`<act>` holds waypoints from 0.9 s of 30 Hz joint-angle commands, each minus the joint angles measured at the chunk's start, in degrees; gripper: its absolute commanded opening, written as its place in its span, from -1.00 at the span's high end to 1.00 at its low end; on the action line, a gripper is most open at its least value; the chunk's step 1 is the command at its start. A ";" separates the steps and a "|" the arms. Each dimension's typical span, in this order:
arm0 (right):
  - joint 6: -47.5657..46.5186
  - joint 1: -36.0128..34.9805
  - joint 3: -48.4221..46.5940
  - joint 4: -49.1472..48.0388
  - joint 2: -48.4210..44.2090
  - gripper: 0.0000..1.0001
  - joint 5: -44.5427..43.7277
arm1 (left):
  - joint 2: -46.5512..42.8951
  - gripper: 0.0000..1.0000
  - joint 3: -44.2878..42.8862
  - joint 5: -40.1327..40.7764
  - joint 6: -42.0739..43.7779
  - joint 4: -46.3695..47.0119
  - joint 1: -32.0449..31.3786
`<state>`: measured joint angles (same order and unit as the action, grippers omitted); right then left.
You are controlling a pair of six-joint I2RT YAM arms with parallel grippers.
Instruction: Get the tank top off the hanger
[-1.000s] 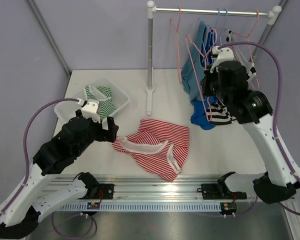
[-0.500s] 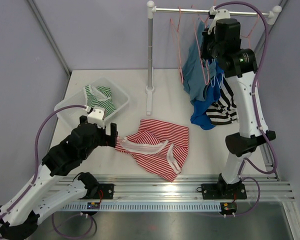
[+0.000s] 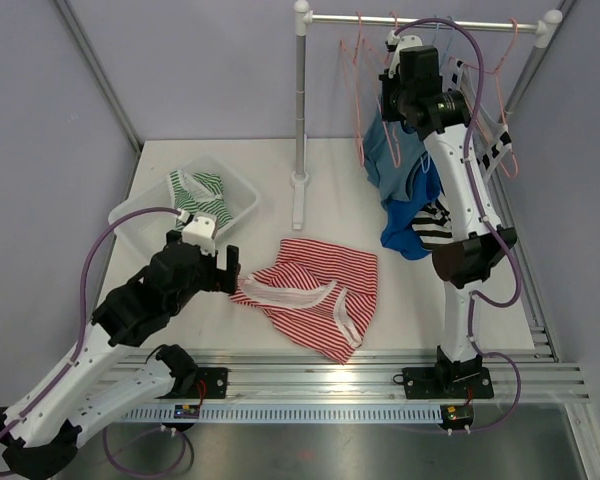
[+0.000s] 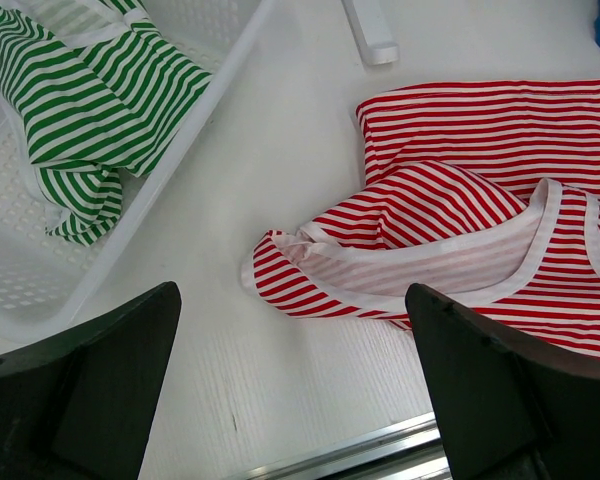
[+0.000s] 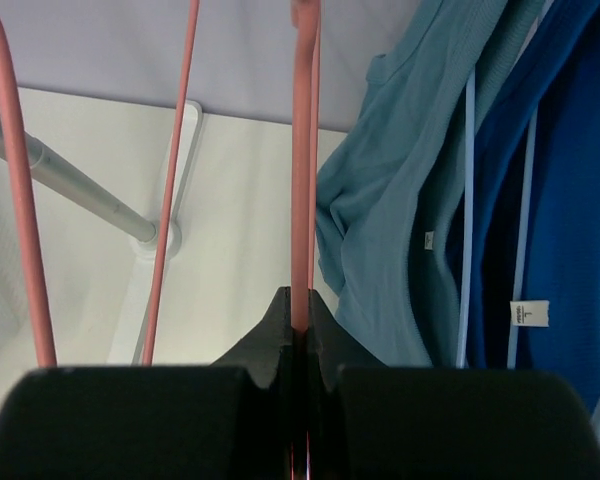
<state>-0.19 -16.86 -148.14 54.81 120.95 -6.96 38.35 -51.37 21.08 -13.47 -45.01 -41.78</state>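
A red-and-white striped tank top (image 3: 315, 290) lies crumpled on the white table, off any hanger; it fills the right side of the left wrist view (image 4: 480, 230). My left gripper (image 3: 220, 262) hovers open just left of it (image 4: 292, 295), its fingers wide apart and empty. My right gripper (image 3: 390, 95) is raised high by the clothes rail (image 3: 420, 22). In the right wrist view it (image 5: 300, 300) is shut on the thin wire of a bare pink hanger (image 5: 300, 150).
A teal top (image 3: 380, 160), a blue garment (image 3: 405, 225) and a black-and-white striped one (image 3: 440, 225) hang from the rail with other pink hangers (image 3: 361, 100). The rack's post (image 3: 300, 100) stands mid-table. A clear bin (image 3: 235, 210) at left holds a green striped garment (image 3: 200, 195).
My right arm has moved the pink hanger down and leftward to the rail. My left gripper has crept slightly toward the red striped top, still open.
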 commanded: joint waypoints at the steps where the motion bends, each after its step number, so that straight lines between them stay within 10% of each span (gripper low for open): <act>1: -0.17 -0.45 4.32 -4.34 -3.60 1.00 0.81 | 1.02 -0.98 -1.18 -2.44 -0.06 3.09 1.52; 6: -0.17 -0.71 3.82 -4.27 -5.45 0.88 1.51 | 3.13 -0.98 -3.90 -5.61 -2.78 3.00 2.67; 12: 1.31 -0.63 4.60 -2.42 -11.32 -0.34 -0.59 | 8.49 -0.98 -5.06 -7.01 -11.20 5.10 2.67; 18: 2.21 -0.63 13.21 -3.04 -24.14 -0.99 -4.20 | 19.01 -0.98 -2.76 -7.55 -15.26 14.85 -4.26; 27: 8.35 -0.54 46.15 -11.12 -55.16 -0.99 6.68 | 40.21 -0.98 -7.60 -10.43 -14.65 23.65 -13.94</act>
<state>5.08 -17.21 -108.90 48.01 73.12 -6.85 75.22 -55.68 13.69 -27.38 -28.14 -54.92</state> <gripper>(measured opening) 0.993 0.987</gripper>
